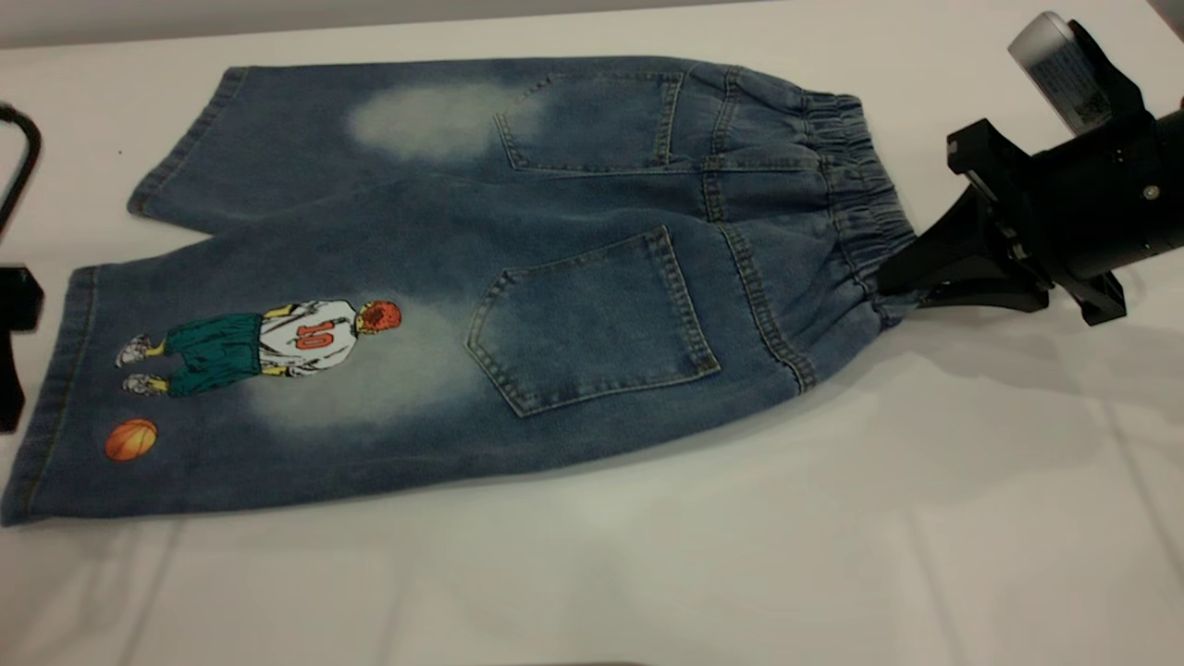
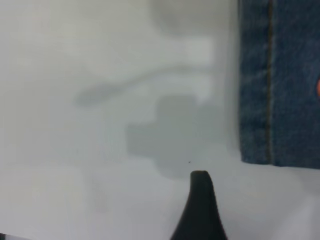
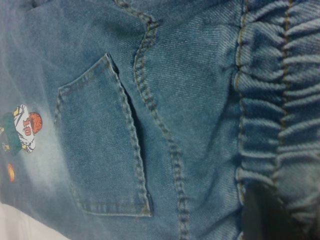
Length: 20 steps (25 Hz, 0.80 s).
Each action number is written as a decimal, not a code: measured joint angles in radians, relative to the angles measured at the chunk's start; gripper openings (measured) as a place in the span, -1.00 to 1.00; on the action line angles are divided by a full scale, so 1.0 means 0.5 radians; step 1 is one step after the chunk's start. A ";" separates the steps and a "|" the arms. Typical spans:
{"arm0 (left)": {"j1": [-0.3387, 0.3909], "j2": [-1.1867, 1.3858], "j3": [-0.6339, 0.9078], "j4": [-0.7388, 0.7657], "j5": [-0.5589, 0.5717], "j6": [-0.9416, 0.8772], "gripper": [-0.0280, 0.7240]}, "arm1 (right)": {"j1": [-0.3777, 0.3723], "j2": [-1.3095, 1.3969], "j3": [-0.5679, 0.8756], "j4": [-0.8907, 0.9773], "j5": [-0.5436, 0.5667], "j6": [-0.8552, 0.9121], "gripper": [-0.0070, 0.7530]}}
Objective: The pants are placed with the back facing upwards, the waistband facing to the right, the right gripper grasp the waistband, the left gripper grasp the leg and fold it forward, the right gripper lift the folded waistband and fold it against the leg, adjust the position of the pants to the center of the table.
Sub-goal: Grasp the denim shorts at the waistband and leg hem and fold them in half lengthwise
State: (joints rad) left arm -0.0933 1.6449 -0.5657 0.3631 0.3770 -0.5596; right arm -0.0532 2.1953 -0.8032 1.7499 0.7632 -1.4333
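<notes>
The pants (image 1: 481,277) lie flat on the table (image 1: 647,573), back side up with both rear pockets showing, the legs reaching toward its left edge and the elastic waistband (image 1: 856,185) toward its right edge, which is how the fold needs them laid. My right gripper (image 1: 911,277) has its tips at the near end of the waistband, low and nearly level with the cloth, and the gathered elastic bunches up where they meet it; I judge the fingers are pressed together on that band, though the wrist view shows only a dark shape over the ruffles, so I would not swear how deep the bite is. I hold it there because the waistband end must be lifted together with the leg end for the first fold forward. My left gripper (image 1: 14,351) sits at the table's left edge, just beside the hem of the near leg (image 1: 55,398) and apart from it; in its wrist view 1 finger (image 2: 200,210) hangs over bare table with the hem corner nearby, and I cannot tell whether its fingers are spread. By my reckoning the left still has to take the leg before anything folds, and the printed player numbered 10 (image 1: 277,344) marks the leg it is nearest.
</notes>
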 joint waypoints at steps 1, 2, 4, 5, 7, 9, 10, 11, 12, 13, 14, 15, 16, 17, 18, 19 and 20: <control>0.000 0.032 0.000 0.007 -0.011 0.000 0.50 | 0.000 0.000 0.000 -0.001 0.000 0.000 -0.88; 0.000 0.072 0.000 0.007 -0.027 0.002 0.50 | 0.000 -0.002 0.000 -0.002 0.000 0.000 -0.88; 0.000 0.146 0.000 0.005 -0.105 0.002 0.50 | 0.000 -0.002 0.000 -0.005 0.000 0.000 -0.88; 0.000 0.186 0.000 -0.002 -0.149 0.002 0.50 | 0.000 -0.002 0.000 -0.006 0.000 0.000 -0.88; 0.000 0.264 0.000 -0.006 -0.221 0.002 0.50 | 0.000 -0.002 0.000 -0.007 0.000 0.000 -0.88; 0.000 0.326 -0.002 -0.007 -0.272 0.002 0.50 | 0.000 -0.002 0.000 -0.007 0.000 0.000 -0.88; 0.000 0.356 -0.003 -0.007 -0.295 0.002 0.50 | 0.000 -0.002 0.000 -0.007 0.000 0.000 -0.88; 0.000 0.387 -0.003 -0.009 -0.317 0.002 0.50 | 0.000 -0.002 0.000 -0.007 0.000 0.000 -0.88; 0.000 0.410 -0.005 -0.009 -0.335 0.002 0.50 | 0.000 -0.002 0.000 -0.007 0.000 0.000 -0.88; 0.000 0.434 -0.005 -0.009 -0.349 0.002 0.50 | 0.000 -0.002 0.000 -0.007 0.000 0.000 -0.88; 0.000 0.456 -0.007 -0.010 -0.365 0.002 0.50 | 0.000 -0.002 0.000 -0.007 0.000 0.000 -0.88; 0.000 0.471 -0.007 -0.011 -0.375 0.002 0.50 | 0.000 -0.002 0.000 -0.007 0.000 0.000 -0.88; 0.000 0.490 -0.010 -0.014 -0.376 0.002 0.50 | 0.000 -0.002 0.000 -0.007 0.000 0.000 -0.88; 0.000 0.506 -0.013 -0.014 -0.381 0.002 0.50 | 0.000 -0.002 0.000 -0.007 0.000 0.000 -0.88; 0.000 0.527 -0.016 -0.014 -0.391 0.002 0.50 | 0.000 -0.002 0.000 -0.007 0.000 0.000 -0.88; 0.000 0.538 -0.020 -0.014 -0.396 0.002 0.50 | 0.000 -0.002 0.000 -0.007 0.000 0.000 -0.88; 0.000 0.545 -0.020 -0.014 -0.404 0.002 0.50 | 0.000 -0.002 0.000 -0.007 0.000 0.000 -0.88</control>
State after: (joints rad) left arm -0.0933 1.9176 -0.5758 0.3561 0.1749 -0.5587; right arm -0.0532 2.1945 -0.8032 1.7463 0.7632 -1.4333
